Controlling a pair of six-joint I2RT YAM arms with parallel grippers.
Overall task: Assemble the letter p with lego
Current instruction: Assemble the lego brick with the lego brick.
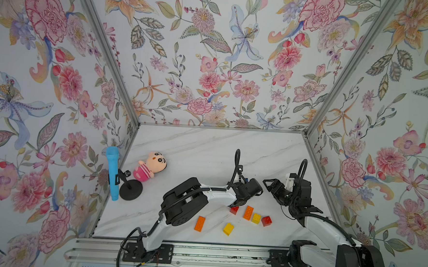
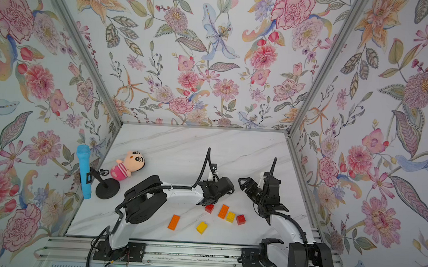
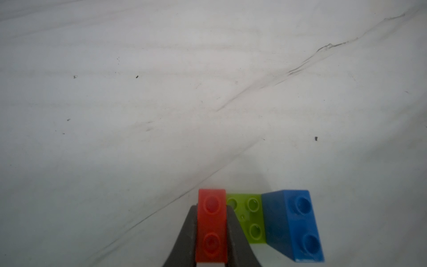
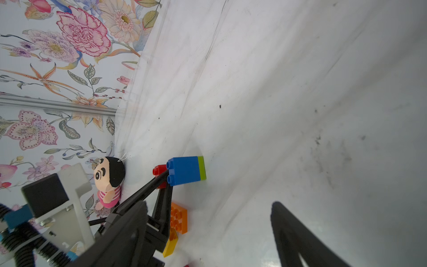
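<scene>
Red brick [image 3: 211,227] is pinched between the fingers [image 3: 184,235] of your left gripper [image 3: 211,208], jaws clenched on its two side faces, studs toward the wrist camera. It sits on a green brick [image 3: 253,219], and a blue brick [image 3: 293,224] sits on that same green piece, a strip of green studs showing between red and blue. In the right wrist view you see this cluster right at the left fingertips, with the table [image 4: 277,92] behind it; can't tell whether it touches the surface. Your right gripper [image 1: 268,183] stands wide open, holding nothing, near the left wrist and apart from every brick. Loose pieces lie toward the front of the table in both top views: a long orange brick [image 1: 248,212] just beside a yellow square [image 1: 256,218], a red square [image 1: 266,220] just beside that, then another orange brick [image 1: 200,223] and a yellow brick [image 1: 228,228] nearer the front edge, each apart. One more red piece [image 1: 234,210] peeks out under the left wrist; can't tell if it's the clamped one. Plush doll [image 1: 151,166] lies well away, near the left wall.
</scene>
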